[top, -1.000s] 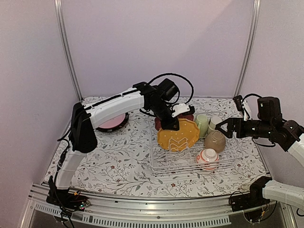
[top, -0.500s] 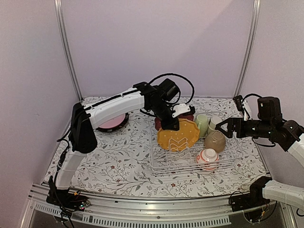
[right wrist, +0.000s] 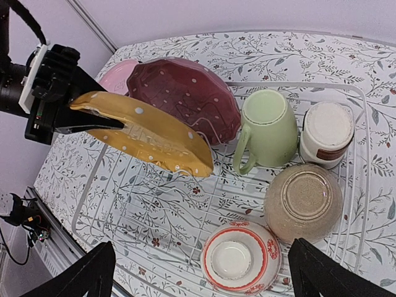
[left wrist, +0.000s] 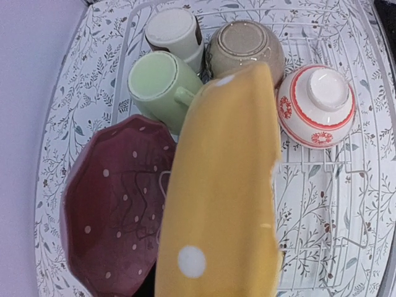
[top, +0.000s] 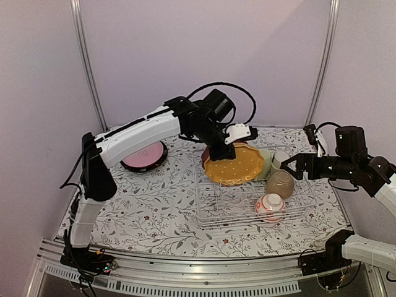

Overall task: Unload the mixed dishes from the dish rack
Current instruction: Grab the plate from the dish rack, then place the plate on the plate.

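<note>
— Nearest, in the rack (top: pixel 229 213)?
— Red bowl (top: pixel 270 206), then tan bowl (top: pixel 280 183), both upside down.
— Right gripper (top: pixel 295 167)?
— Hovering beside the tan bowl, wide open, holding nothing.
— Left gripper (top: pixel 230 146)?
— Clamped on one edge of the orange plate (top: pixel 238 166), tilted above the rack, seemingly clear of the prongs.
— Risks?
— Probably slipping out of that one-edge pinch. Might also clip the green cup (left wrist: pixel 162 83) or the maroon plate (left wrist: pixel 114 204) just behind, if swung low toward the pink plate (top: pixel 143 156) on the cloth (top: pixel 154 204).
</note>
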